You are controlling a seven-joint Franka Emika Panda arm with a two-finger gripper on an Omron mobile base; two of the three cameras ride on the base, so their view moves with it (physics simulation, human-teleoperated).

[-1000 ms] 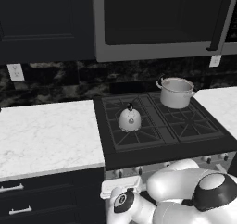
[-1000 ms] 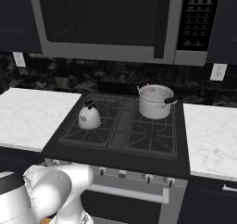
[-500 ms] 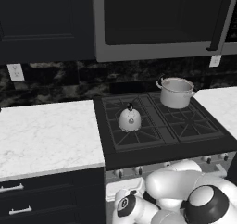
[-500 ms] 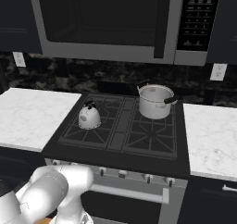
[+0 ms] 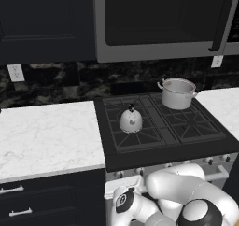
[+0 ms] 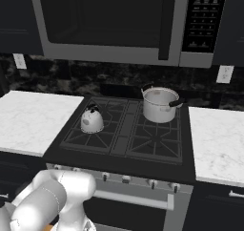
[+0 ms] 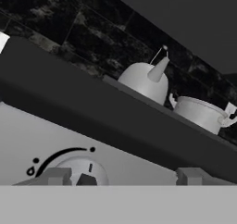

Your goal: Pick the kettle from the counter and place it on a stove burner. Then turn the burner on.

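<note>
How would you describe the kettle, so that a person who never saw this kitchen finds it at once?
Look at the black cooktop under the microwave. The kettle stands on its front left burner. It is a small silvery dome with a black knob on top, unlike the larger steel pot with side handles behind it.

one kettle (image 5: 131, 120), one steel pot (image 5: 177, 94), two wall outlets (image 5: 16, 73), one microwave (image 6: 119, 25)
</note>
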